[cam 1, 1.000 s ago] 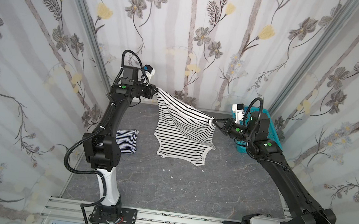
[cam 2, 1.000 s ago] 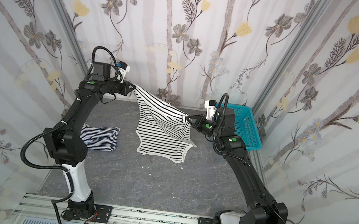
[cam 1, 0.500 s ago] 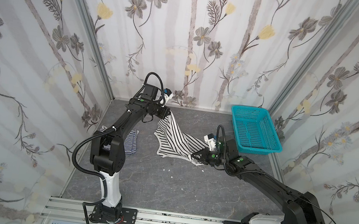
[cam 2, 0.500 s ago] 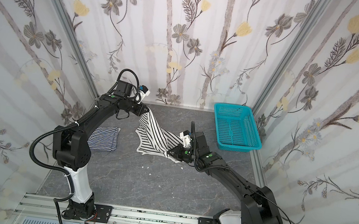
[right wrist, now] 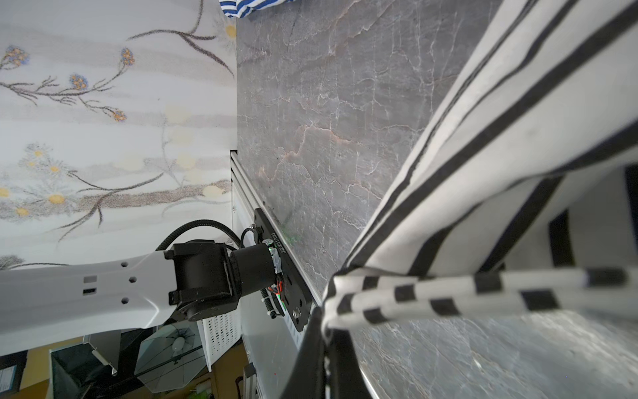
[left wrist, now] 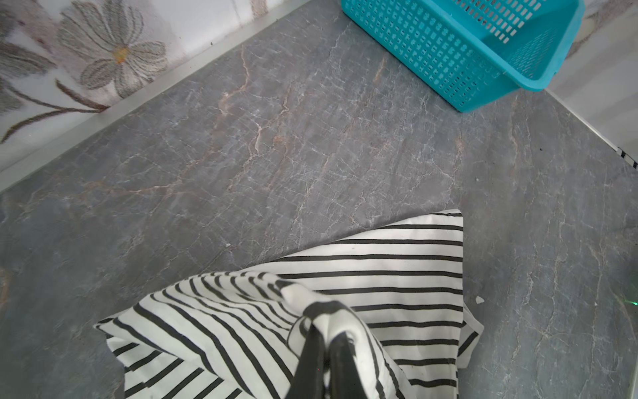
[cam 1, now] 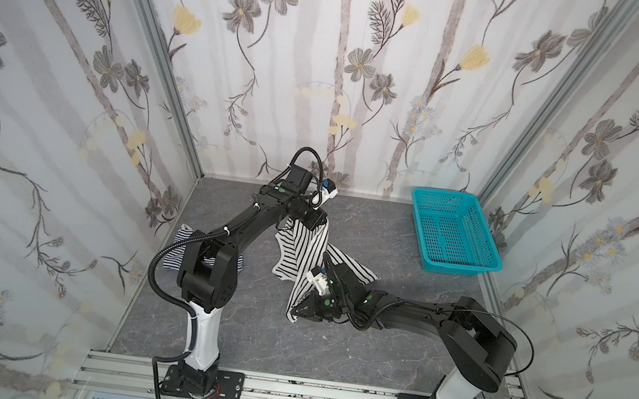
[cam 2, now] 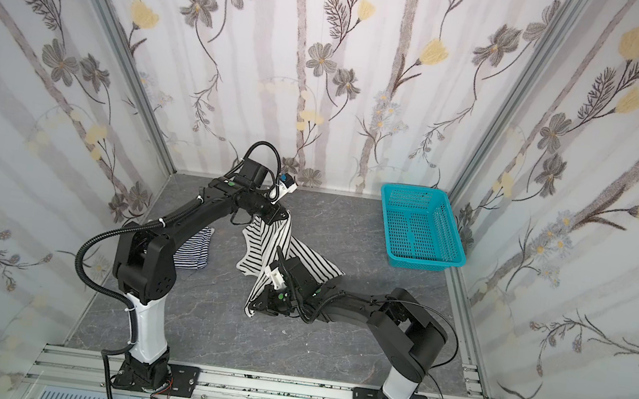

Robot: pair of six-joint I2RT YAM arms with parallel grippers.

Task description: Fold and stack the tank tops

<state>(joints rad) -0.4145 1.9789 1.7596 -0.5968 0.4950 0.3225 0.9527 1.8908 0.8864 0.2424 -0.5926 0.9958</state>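
Soft matt cloth top (cam 1: pixel 298 252), matt stone-look table (cam 1: pixel 331 349), plastic basket (cam 1: pixel 461 268).

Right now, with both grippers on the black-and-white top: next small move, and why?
Probably lower the left gripper toward the table so its end of the black-and-white tank top settles flat. Both grippers are shut on it; the right gripper sits low by the table at the near end, while the left holds its end raised, so the cloth hangs bunched between them.
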